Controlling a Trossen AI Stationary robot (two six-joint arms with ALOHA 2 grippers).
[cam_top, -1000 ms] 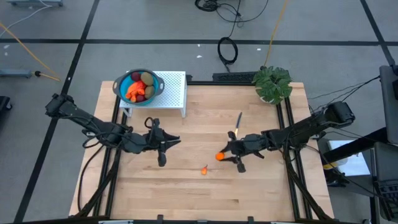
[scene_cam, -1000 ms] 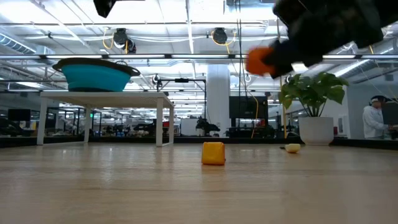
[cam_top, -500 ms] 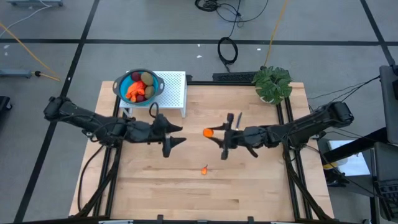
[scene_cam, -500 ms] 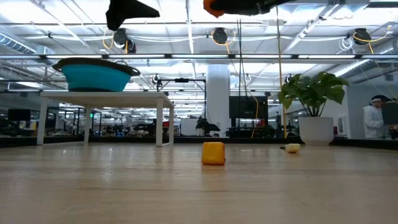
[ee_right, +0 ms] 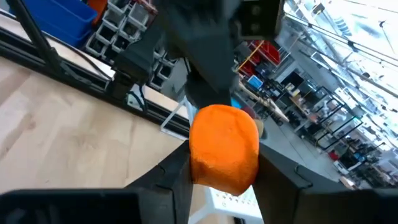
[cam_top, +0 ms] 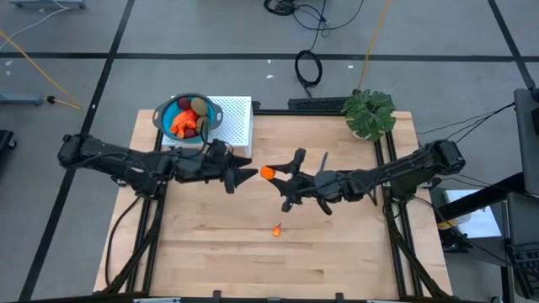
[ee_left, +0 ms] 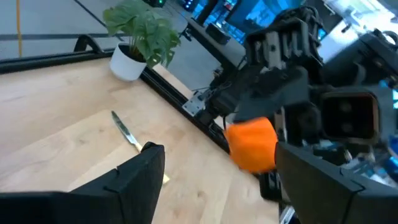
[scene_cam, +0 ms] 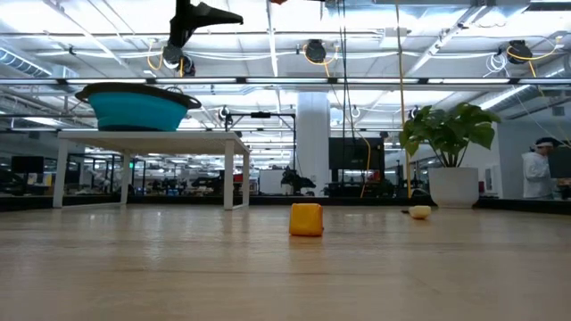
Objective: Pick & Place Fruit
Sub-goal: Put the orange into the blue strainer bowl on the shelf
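A small orange fruit piece hangs over the middle of the table, with my right gripper shut on it. My left gripper is open and points at the piece from the table's left. In the left wrist view its fingers frame the orange piece, a little short of it. A teal bowl with several fruit pieces stands on a white rack at the far left. A tiny orange bit lies on the wood. My right gripper pinches the orange piece by two opposite sides between its two fingers. The fingers come about level from the table's right. The piece is lifted clear, high above the wood.
A slim knife lies just behind the right gripper. A potted plant stands at the far right corner. The orange cube sits on the wood in the low view. A person shows in the room beyond.
My right gripper has risen and carried the orange piece toward the table's left and far edge. My left gripper has risen, moved right and farther back toward that piece, and opened its fingers.
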